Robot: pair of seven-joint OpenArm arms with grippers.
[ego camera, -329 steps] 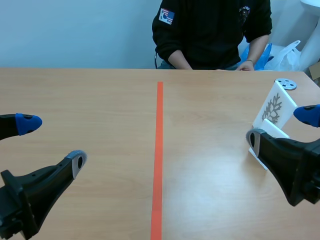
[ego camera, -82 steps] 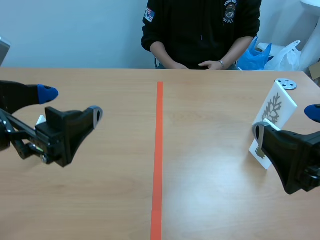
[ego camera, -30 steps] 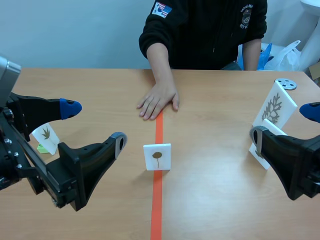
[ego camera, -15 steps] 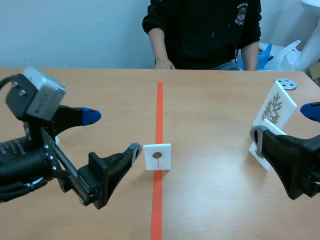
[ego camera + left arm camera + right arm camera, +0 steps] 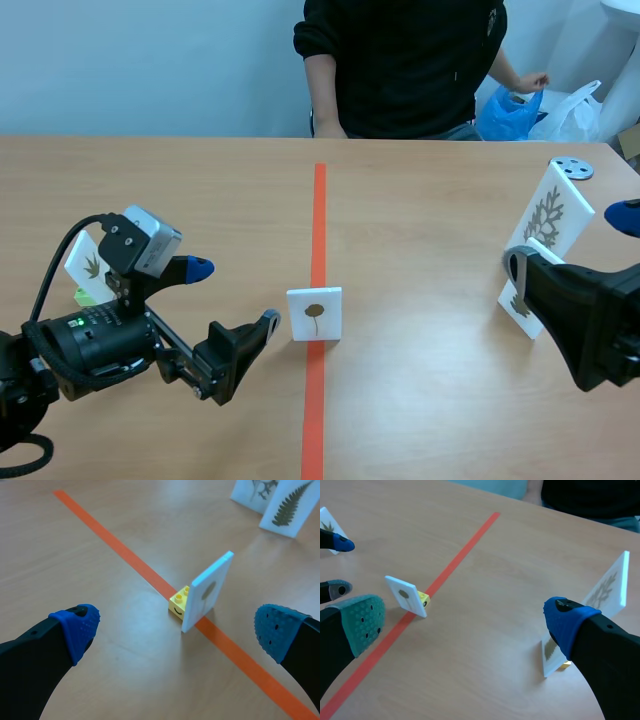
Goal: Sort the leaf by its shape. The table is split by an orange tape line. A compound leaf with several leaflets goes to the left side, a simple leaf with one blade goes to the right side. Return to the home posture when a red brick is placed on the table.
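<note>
Since half a second ago our left gripper (image 5: 234,294) has dropped lower and swung to face the leaf card (image 5: 314,314), while the person (image 5: 400,60) across the table now has a hand at a blue bag (image 5: 505,108); the right gripper (image 5: 570,243) and the card have not shifted. We see the card standing upright on the orange tape line (image 5: 318,220), plugged onto a small yellow brick (image 5: 179,603), its print showing one rounded blade on a stalk, so we judge it belongs on the right side. Both our grippers gape wide and hold nothing; the left one's grey fingertip (image 5: 268,320) sits just beside the card's edge, apparently not touching. Our worry is a tip-over: a finger clipping that thin card on its little base would knock it flat. Carrying it rightward, we could also bump the two other cards (image 5: 545,215) standing by the right gripper.
</note>
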